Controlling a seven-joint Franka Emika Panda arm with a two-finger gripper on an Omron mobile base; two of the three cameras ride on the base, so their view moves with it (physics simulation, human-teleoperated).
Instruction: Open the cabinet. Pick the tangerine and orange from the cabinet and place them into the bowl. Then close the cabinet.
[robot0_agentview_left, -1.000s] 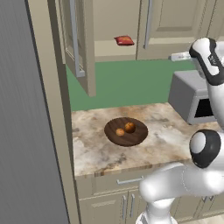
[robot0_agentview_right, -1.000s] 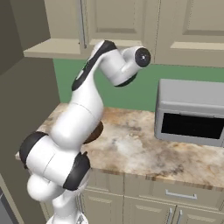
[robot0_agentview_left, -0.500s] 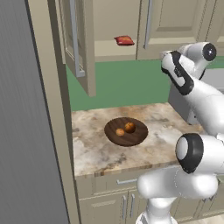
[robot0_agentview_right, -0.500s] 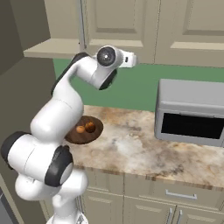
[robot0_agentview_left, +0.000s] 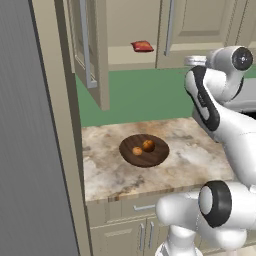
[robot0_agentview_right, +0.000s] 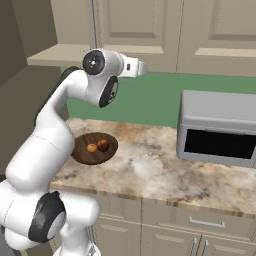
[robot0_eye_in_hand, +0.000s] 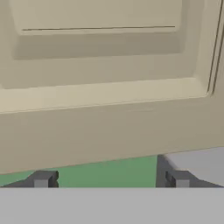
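The cabinet (robot0_agentview_left: 200, 25) has its left door (robot0_agentview_left: 90, 50) swung open and its right door shut, a silver bar handle (robot0_agentview_left: 170, 27) on each. On the counter the dark wooden bowl (robot0_agentview_left: 156, 156) (robot0_agentview_right: 82, 155) holds two orange fruits: the smaller tangerine (robot0_agentview_left: 137, 150) (robot0_agentview_right: 92, 148) and the larger orange (robot0_agentview_left: 148, 145) (robot0_agentview_right: 102, 144). My gripper (robot0_agentview_left: 190, 61) (robot0_agentview_right: 146, 67) (robot0_eye_in_hand: 111, 179) hangs high above the counter, level with the cabinet's bottom edge. It is open and holds nothing. In the hand view it faces the lower raised panel of a door (robot0_eye_in_hand: 105, 87).
A red packet (robot0_agentview_left: 142, 46) lies on the open cabinet's shelf. A grey microwave (robot0_agentview_right: 220, 130) stands on the marble counter (robot0_agentview_right: 145, 170) to the right. A tall grey panel (robot0_agentview_left: 25, 150) walls off the left. Base cabinets with drawers (robot0_agentview_right: 200, 220) run below.
The arm swung its upper part toward the cabinet and the hand turned to point at the shut door. The fruits and bowl have not moved.
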